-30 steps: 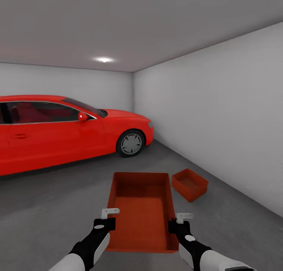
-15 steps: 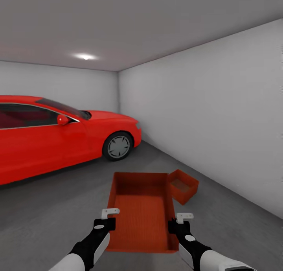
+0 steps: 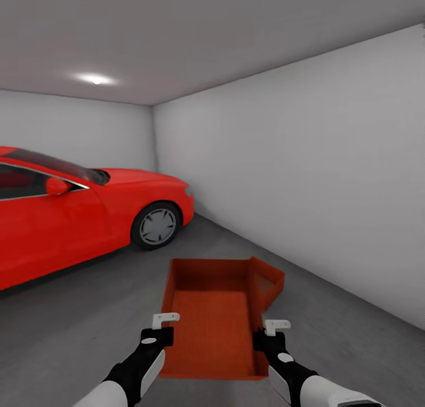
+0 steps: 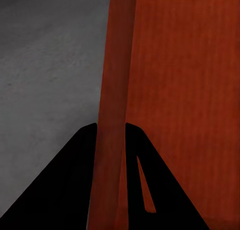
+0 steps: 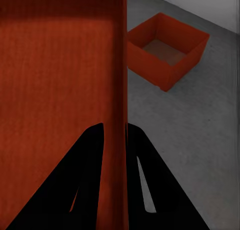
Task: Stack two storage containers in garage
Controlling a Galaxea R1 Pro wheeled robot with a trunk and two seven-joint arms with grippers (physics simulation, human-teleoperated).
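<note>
I hold one orange-red storage container (image 3: 209,321) level in front of me, above the garage floor (image 3: 65,324). My left gripper (image 3: 163,330) is shut on its left wall (image 4: 112,89). The right gripper (image 3: 265,335) is shut on its right wall (image 5: 119,64). The other storage container (image 3: 268,282) stands on the concrete just beyond the held one's far right corner, partly hidden by it. In the right wrist view this second container (image 5: 167,49) shows almost whole, upright and empty, beside the wall held by my right gripper (image 5: 115,126). My left gripper (image 4: 111,127) straddles the other wall.
A red car (image 3: 77,215) is parked at the left, its front wheel (image 3: 156,225) nearest. A plain pale grey wall (image 3: 307,176) runs along the right, meeting the back wall at a corner. Bare concrete lies between car and wall.
The whole view has swung to the right, so the car sits further left in frame. The floor container now lies behind the held container's far right corner. Both grips are unchanged.
</note>
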